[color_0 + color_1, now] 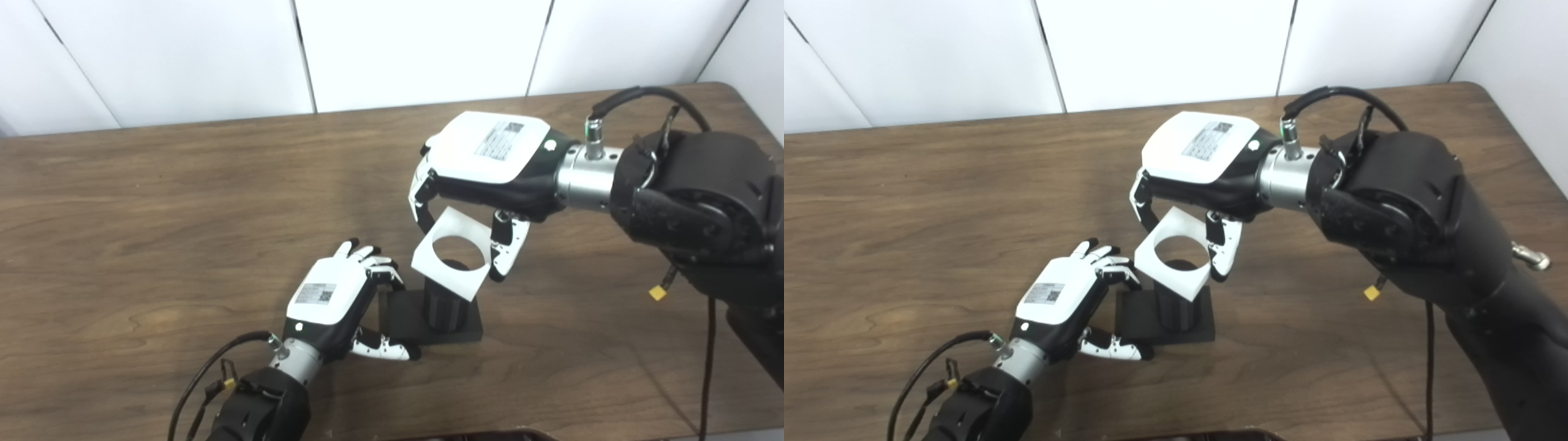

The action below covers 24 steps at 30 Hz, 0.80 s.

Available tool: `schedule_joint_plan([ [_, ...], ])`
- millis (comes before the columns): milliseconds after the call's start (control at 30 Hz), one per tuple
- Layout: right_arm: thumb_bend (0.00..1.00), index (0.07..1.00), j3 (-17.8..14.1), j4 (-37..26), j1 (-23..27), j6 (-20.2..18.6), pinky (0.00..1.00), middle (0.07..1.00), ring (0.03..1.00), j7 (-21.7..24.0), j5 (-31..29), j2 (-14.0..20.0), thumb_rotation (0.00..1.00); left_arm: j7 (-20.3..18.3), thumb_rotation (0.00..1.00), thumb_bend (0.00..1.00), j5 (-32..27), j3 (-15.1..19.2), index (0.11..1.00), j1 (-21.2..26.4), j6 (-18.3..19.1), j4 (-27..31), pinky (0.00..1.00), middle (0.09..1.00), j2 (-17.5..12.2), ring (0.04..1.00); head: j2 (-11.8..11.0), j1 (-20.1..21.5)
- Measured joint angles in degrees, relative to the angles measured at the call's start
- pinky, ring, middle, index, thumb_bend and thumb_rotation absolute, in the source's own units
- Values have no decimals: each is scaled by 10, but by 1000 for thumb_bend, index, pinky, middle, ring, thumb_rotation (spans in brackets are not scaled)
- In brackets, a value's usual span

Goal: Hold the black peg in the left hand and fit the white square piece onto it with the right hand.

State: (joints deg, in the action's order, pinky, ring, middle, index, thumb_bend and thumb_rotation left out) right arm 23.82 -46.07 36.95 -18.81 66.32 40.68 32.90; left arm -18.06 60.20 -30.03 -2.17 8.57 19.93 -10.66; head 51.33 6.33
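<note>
Left arm: enters from the near left edge of the table (122, 202), a black cable looping beside the wrist.
Left hand (334, 300): resting low at the left edge of the black base, palm turned toward it; the thumb lies along the base's near edge and the fingers (380, 269) curl at its far left corner, so the hand grips the base from the side.
Black peg (444, 306): a short upright cylinder standing on a flat square black base (404, 315), which lies flat on the wood near the middle of the table.
White square piece (452, 252): a flat white plate with a large round hole through its centre, tilted, its lower corner overlapping the top of the peg; the peg's top shows through the hole. Whether the plate touches the peg cannot be told.
Right hand (484, 159): above and just behind the peg, back of the hand upward, pinching the white piece between the fingers on its far left edge and the thumb on its right edge.
Right arm: reaches in from the right side, bulky black forearm, silver wrist collar, cable arching over it.
Background: white wall panels behind the far edge of the table.
</note>
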Motion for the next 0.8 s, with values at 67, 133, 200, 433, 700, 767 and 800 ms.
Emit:
schedule_joint_plan([
  [67, 523, 484, 5, 3, -5, 1, 909, 731, 806, 0, 4, -1, 133, -3, 63, 500, 2, 0, 491, 0, 0, 2, 1000, 808, 0, 909, 1, -1],
  [133, 523, 484, 9, 6, -14, 3, 917, 731, 809, 0, 8, -3, 133, -4, 64, 499, 3, 0, 491, -1, 0, 3, 1000, 810, 0, 910, 2, 0],
  [200, 523, 484, 12, 10, -24, 5, 918, 733, 811, 0, 11, -4, 134, -7, 64, 499, 4, 1, 491, -2, 1, 6, 1000, 813, 0, 914, 4, 1],
  [433, 523, 486, 14, 21, -29, 10, 927, 739, 818, -1, 17, -9, 135, -9, 62, 500, 4, 2, 491, -5, 1, 8, 1000, 813, 0, 912, 4, -1],
  [700, 522, 484, 15, 22, -35, 10, 942, 744, 827, -1, 24, -22, 132, -9, 62, 500, 5, 2, 491, -6, 1, 8, 1000, 808, 1, 907, 7, -1],
  [767, 522, 484, 15, 22, -40, 10, 937, 743, 827, -1, 25, -22, 132, -9, 63, 500, 6, 2, 491, -6, 1, 9, 1000, 810, 1, 909, 7, -1],
  [800, 522, 484, 15, 22, -43, 10, 936, 743, 827, -1, 26, -22, 132, -9, 63, 499, 6, 2, 491, -6, 1, 9, 1000, 810, 1, 909, 7, -1],
])
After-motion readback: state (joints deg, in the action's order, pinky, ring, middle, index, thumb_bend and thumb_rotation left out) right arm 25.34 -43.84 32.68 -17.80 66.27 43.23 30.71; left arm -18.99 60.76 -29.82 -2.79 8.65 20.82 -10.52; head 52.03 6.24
